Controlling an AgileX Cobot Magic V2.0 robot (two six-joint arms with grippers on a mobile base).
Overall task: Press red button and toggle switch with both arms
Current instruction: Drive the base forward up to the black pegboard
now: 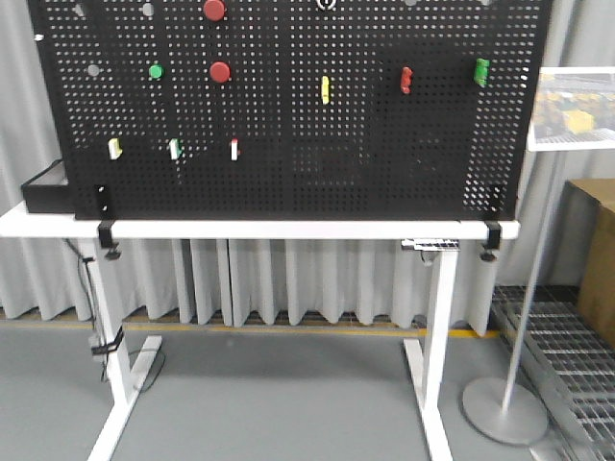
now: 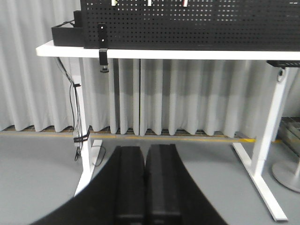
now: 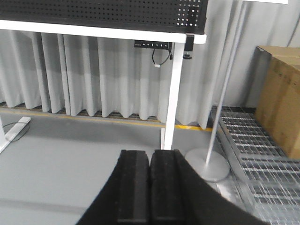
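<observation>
Both arms low and pulled back from the board, wrist cams looking level under the white table (image 1: 259, 229) at the grey curtain (image 2: 187, 93). Left gripper (image 2: 145, 151): black pads pressed flat together, no gap, holding nothing. Right gripper (image 3: 150, 154): same, pads together, nothing held. Neither arm shows in the front view. Only the front view shows the black pegboard (image 1: 365, 173) face with the controls: upper red button (image 1: 214, 10) at the top edge left of centre, lower red button (image 1: 220, 71) right below it, alike, can't tell which one is meant. Green button (image 1: 156, 71) is left of the lower one. Toggle switch (image 1: 326, 3) is a white ring cut off by the top edge, right of the upper red button and above the yellow rocker (image 1: 325, 89); its lever can't be made out. Red bracket switch (image 1: 405, 80) and green switch (image 1: 481, 71) are further right. Left wrist view catches only the board's bottom strip, the black tray (image 2: 68, 33) at the table's left end and a clamp (image 2: 103, 56). Right wrist view adds the table's right leg (image 3: 171, 93), sign stand base (image 3: 207, 164), cardboard box (image 3: 279, 103) and floor grating (image 3: 262, 154).
</observation>
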